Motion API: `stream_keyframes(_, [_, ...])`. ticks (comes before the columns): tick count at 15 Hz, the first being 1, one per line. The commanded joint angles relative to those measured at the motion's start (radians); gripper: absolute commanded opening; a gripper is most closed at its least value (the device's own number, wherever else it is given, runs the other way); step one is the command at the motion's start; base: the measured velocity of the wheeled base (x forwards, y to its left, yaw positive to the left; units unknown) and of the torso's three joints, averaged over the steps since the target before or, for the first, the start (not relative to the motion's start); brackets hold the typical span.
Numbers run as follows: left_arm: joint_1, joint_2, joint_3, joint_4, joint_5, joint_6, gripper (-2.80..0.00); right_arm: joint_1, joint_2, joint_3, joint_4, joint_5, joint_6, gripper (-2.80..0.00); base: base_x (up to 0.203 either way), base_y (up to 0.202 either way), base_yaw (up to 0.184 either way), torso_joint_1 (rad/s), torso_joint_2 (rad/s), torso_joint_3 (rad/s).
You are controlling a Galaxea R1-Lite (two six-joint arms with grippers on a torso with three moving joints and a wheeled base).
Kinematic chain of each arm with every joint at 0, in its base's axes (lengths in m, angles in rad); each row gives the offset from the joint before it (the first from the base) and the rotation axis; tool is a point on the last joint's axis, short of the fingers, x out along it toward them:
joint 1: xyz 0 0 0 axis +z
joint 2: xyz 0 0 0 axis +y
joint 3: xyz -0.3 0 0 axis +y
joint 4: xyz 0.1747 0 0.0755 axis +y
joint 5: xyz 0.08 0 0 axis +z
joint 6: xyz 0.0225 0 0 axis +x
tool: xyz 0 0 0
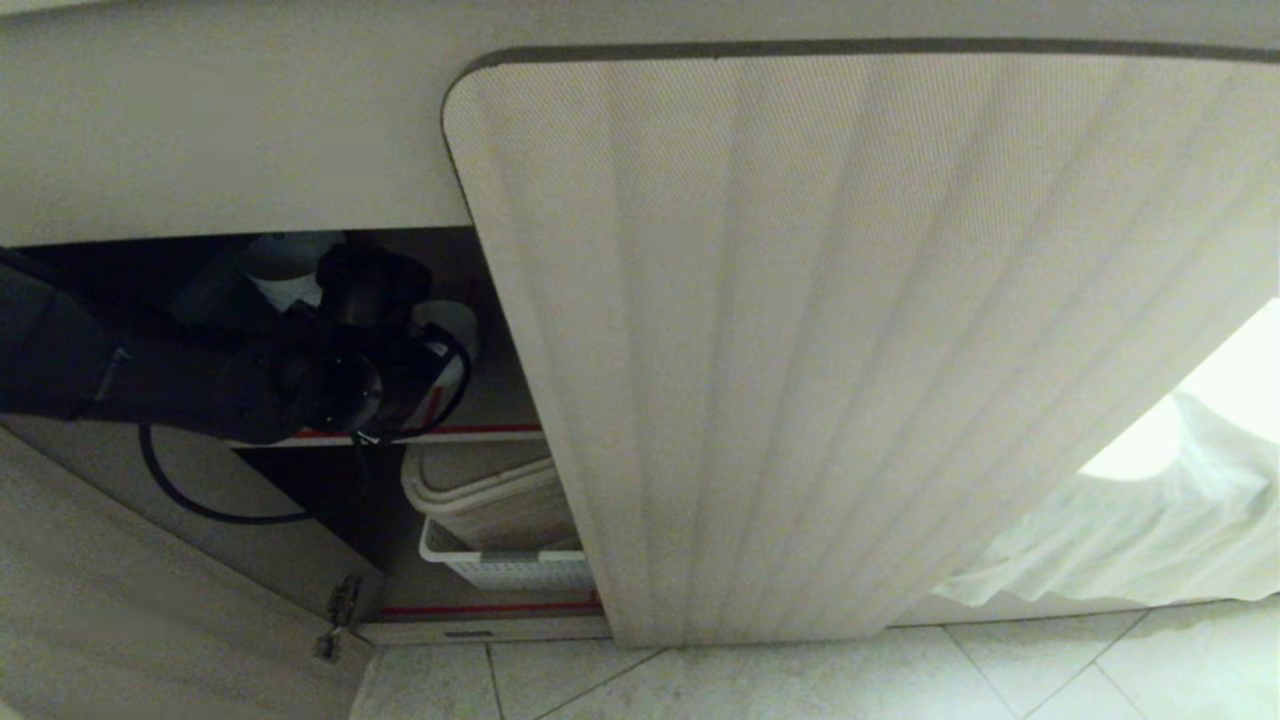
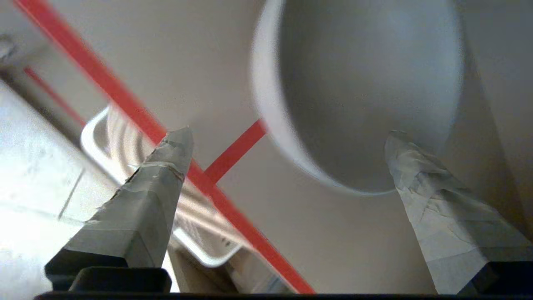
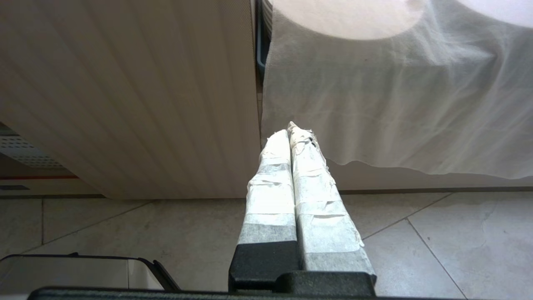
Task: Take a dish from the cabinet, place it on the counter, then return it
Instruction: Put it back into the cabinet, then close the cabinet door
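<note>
left tool (image 2: 287,135) agape before smooth, round white dish (image 2: 366,91).

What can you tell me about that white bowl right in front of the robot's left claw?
The white bowl is plain, round and deep-sided, with a smooth, glazed-looking surface and a thick pale rim. Its inside looks empty. It sits on the cabinet's shelf, near the red tape along the shelf edge. The left gripper is open, with one taped finger outside the bowl and the other over its inside, and nothing visibly grips it. From the head view the arm hides most of it.
</note>
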Motion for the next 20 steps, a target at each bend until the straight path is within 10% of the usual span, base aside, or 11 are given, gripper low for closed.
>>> stream_keyframes(1, [0.000, -0.012, 0.004, -0.044, 0.008, 0.016, 0.00, 0.000, 0.000, 0.000, 0.000, 0.000, 0.000, -2.80, 0.000, 0.000, 0.000, 0.000, 0.00, 0.000])
stream_keyframes(20, [0.003, -0.155, 0.297, -0.403, 0.042, 0.416, 0.00, 0.000, 0.000, 0.000, 0.000, 0.000, 0.000, -2.80, 0.000, 0.000, 0.000, 0.000, 0.00, 0.000])
